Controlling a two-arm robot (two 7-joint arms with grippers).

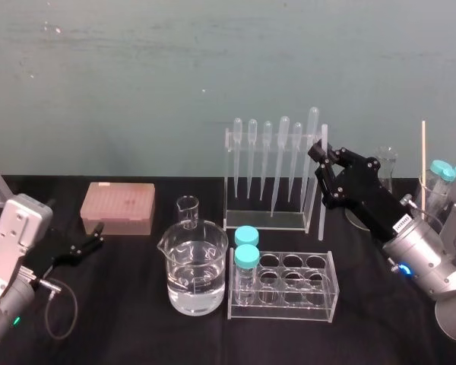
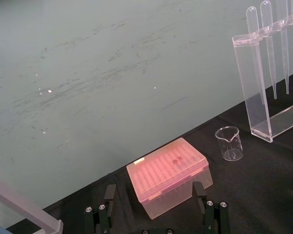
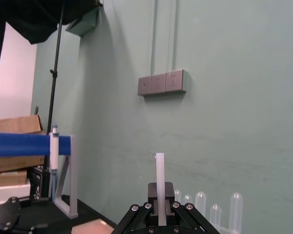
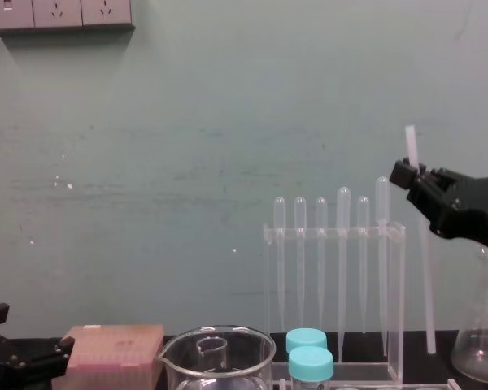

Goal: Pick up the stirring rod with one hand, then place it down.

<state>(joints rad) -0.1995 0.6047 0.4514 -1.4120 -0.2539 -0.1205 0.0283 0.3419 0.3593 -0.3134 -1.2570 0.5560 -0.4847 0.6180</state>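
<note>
hand [image 1: 318, 154] tight around stirring rod [image 1: 322, 214]

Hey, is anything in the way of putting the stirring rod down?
Nothing visible below it. The right gripper holds the stirring rod upright, close beside the pipette rack, with the tube rack just in front. The left gripper sits parked.

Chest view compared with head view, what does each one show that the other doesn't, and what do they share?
Chest view: wall sockets. Head view: a wooden stick at far right and the tube rack with its empty holes. Both: right gripper, jaws shut on the near-upright stirring rod, beside the pipette rack; left gripper idle, open.
</note>
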